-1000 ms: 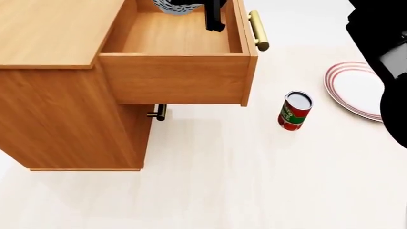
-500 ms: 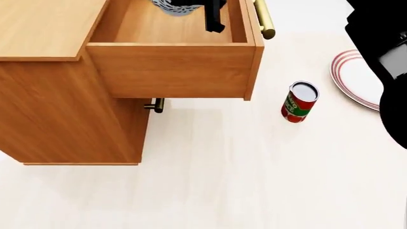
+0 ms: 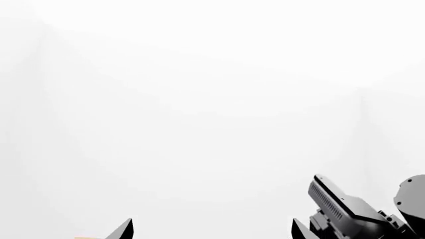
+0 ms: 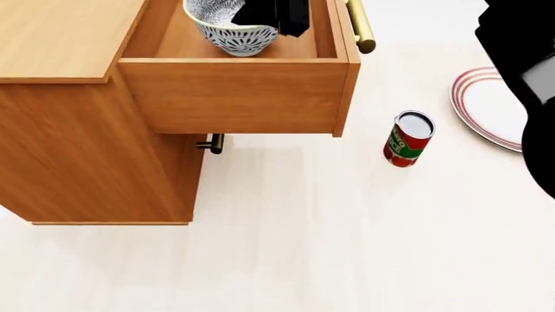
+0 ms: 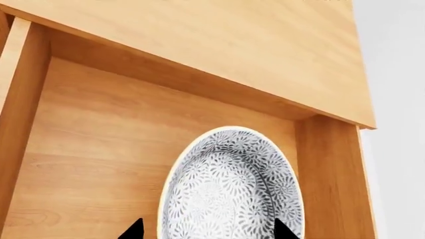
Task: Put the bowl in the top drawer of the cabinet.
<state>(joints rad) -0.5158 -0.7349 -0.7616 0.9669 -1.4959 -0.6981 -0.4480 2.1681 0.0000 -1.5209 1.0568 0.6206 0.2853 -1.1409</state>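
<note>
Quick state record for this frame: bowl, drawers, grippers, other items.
bowl: inside the open top drawer, upright
lower drawer handle: just visible beneath, drawer looks shut
right gripper: above bowl, fingers straddling it, contact unclear
left gripper: facing blank white, holding nothing
can: upright on floor, right of cabinet
plate: on floor beyond can

Bright, even, sharp renders; faint soft shadows; left wrist view washed white.
</note>
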